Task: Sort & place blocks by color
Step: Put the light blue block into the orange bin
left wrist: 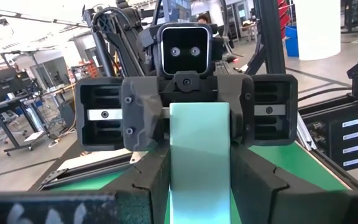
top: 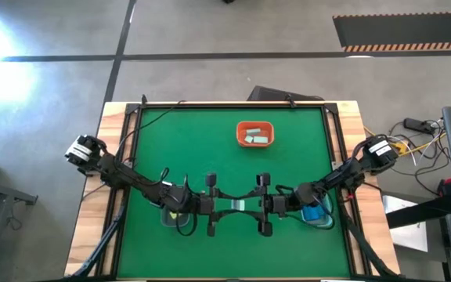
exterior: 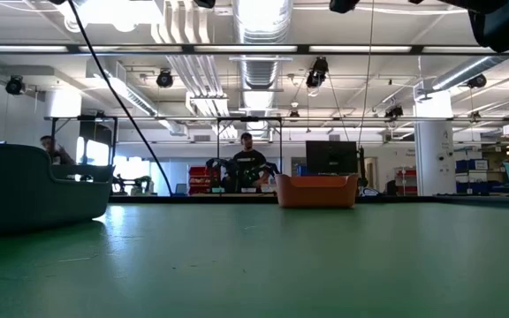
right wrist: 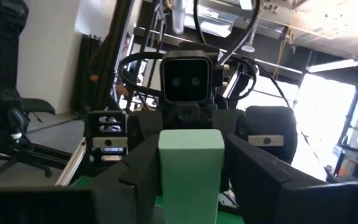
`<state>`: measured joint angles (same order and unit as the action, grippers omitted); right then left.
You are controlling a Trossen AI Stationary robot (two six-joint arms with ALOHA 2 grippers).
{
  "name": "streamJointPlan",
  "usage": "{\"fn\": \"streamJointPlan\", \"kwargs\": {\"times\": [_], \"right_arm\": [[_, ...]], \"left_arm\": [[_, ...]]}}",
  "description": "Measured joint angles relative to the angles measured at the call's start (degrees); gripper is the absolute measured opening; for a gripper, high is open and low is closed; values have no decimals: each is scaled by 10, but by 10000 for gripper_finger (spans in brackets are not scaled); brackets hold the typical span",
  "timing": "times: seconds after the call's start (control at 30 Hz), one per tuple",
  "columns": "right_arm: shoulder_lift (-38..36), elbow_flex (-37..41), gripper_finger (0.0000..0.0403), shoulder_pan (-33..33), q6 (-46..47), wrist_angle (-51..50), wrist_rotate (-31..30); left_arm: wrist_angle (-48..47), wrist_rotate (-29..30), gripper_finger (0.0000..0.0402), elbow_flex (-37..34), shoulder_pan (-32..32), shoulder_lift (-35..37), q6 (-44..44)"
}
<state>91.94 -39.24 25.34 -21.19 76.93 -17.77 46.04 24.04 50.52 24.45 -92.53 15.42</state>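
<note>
High view: left end effector [top: 224,205] and right end effector [top: 250,205] meet nose to nose over the counter's [top: 210,141] middle, a little toward the front | both grasp one mint block [left wrist: 199,155] | step: hand-over | next: one releases, the other carries it to a bin.

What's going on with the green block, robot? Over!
Left gripper shut on mint block, front centre. Right gripper facing it, at the block's other end. More pale blocks in orange tray. Nothing in the way.

The green-topped table [top: 210,141] carries an orange tray [top: 254,133] and two clear bins [top: 317,215].
</note>
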Motion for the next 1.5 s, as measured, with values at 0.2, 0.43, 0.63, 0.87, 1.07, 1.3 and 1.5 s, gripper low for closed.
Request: {"fn": "streamJointPlan", "kwargs": {"times": [0.2,0.43,0.63,0.87,1.07,1.3,1.5], "right_arm": [[0,-1,120,0,-17,-1,2],[0,-1,120,0,-16,-8,4],[-3,-1,120,-1,-13,-23,-7],[-34,-1,120,0,8,-103,-93],[-120,-31,120,-25,99,-376,-153],[-178,-160,120,-116,225,-864,-166],[-141,-253,120,-247,212,-1079,-110]], "left_arm": [[0,0,133,-1,-1,0,0],[-10,0,200,-3,-1,0,-29],[-49,92,277,-3,0,5,-9],[-191,125,317,-13,-2,63,21],[-340,131,320,-15,-5,134,16],[-366,141,320,-31,-7,193,18],[-360,153,320,-62,-8,227,14]]}}
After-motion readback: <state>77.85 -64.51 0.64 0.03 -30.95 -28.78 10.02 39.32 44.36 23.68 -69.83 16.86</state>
